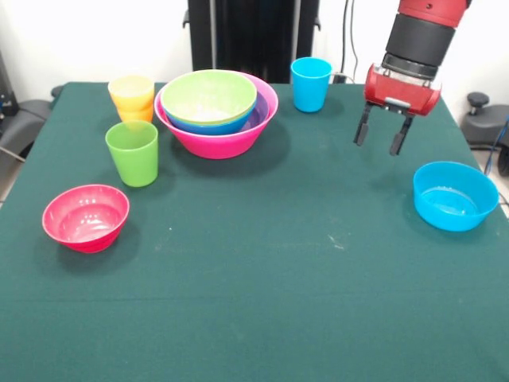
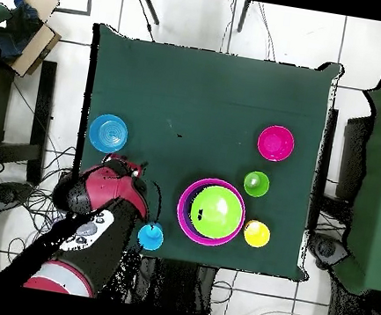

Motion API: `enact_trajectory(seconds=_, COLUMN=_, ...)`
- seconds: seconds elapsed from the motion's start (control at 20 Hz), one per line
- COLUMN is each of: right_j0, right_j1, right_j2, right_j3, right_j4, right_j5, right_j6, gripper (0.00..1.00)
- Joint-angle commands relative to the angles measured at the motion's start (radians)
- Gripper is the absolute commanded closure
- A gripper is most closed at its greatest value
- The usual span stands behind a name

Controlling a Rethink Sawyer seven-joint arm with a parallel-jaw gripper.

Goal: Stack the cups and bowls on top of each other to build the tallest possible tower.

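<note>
The gripper (image 1: pixel 380 137) hangs open and empty over bare green table (image 1: pixel 262 294), between the blue cup (image 1: pixel 311 83) and the light blue bowl (image 1: pixel 455 195) near the edge. The tower (image 1: pixel 216 113) of nested bowls sits well apart, with the yellow cup (image 1: pixel 132 97), green cup (image 1: pixel 133 153) and red-pink bowl (image 1: pixel 86 217) beside it, so the table's middle is wide open.

The table (image 1: pixel 262 302) wears a matt dark green cloth, faintly flecked with pale specks. Every bowl and cup looks like smooth glossy plastic: the red-pink bowl (image 1: pixel 85 216) and light blue bowl (image 1: pixel 455 195) catch highlights, as does the green cup (image 1: pixel 133 152). The gripper (image 1: pixel 381 137) has a shiny red housing with matt black jaws.
</note>
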Motion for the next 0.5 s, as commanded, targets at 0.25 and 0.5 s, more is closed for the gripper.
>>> enact_trajectory(seconds=0.25, right_j0=-0.039, right_j1=-0.057, right_j2=0.124, right_j3=-0.037, right_j4=-0.041, right_j5=0.003, right_j6=0.052, gripper=0.0)
enact_trajectory(seconds=0.5, right_j0=-0.077, right_j1=-0.028, right_j2=0.128, right_j3=-0.109, right_j4=-0.08, right_j5=0.042, right_j6=-0.023, gripper=0.0)
